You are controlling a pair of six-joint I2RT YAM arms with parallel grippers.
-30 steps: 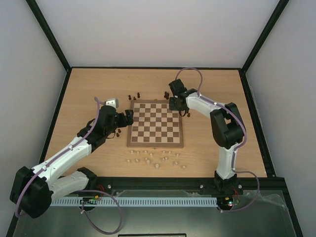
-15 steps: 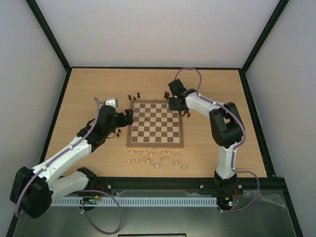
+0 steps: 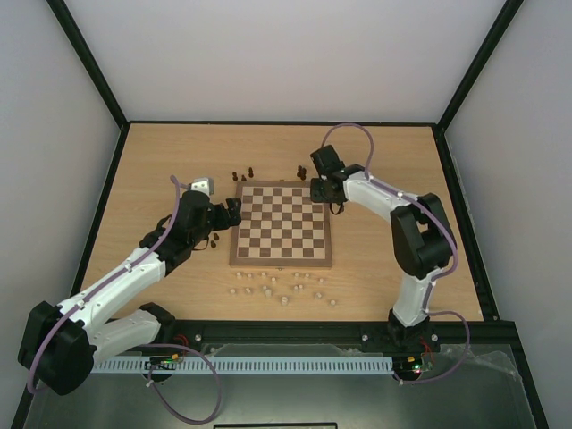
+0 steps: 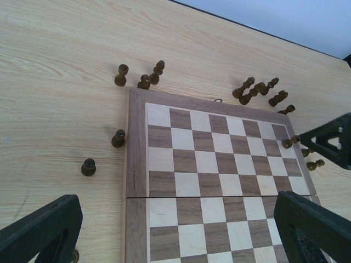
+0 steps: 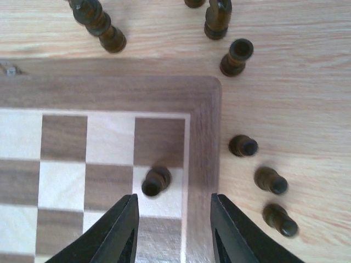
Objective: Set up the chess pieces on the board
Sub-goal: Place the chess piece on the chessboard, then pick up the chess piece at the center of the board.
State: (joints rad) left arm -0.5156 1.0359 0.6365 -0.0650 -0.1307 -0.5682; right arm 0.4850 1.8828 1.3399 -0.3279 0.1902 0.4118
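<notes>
The board (image 3: 281, 225) lies mid-table, its near squares bare in the left wrist view (image 4: 214, 164). Small dark chess pieces stand off its far edge (image 3: 243, 175) and beside its far right corner (image 3: 302, 172). In the right wrist view a dark pawn (image 5: 156, 181) stands on a cream square by the board's corner (image 5: 204, 109). My right gripper (image 5: 174, 219) is open just above and behind it, not touching it; it sits over the far right corner (image 3: 316, 188). More dark pieces (image 5: 271, 180) stand off the board. My left gripper (image 4: 175, 241) is open and empty over the board's left edge (image 3: 234, 211).
Several pale beige pieces (image 3: 281, 290) lie scattered on the table in front of the board. Dark pieces stand left of the board (image 4: 118, 138) and past its far edge (image 4: 143, 82), (image 4: 252, 90). Black frame rails bound the table.
My right gripper has shifted a little to the right, still over the board's corner. The left arm has not moved.
</notes>
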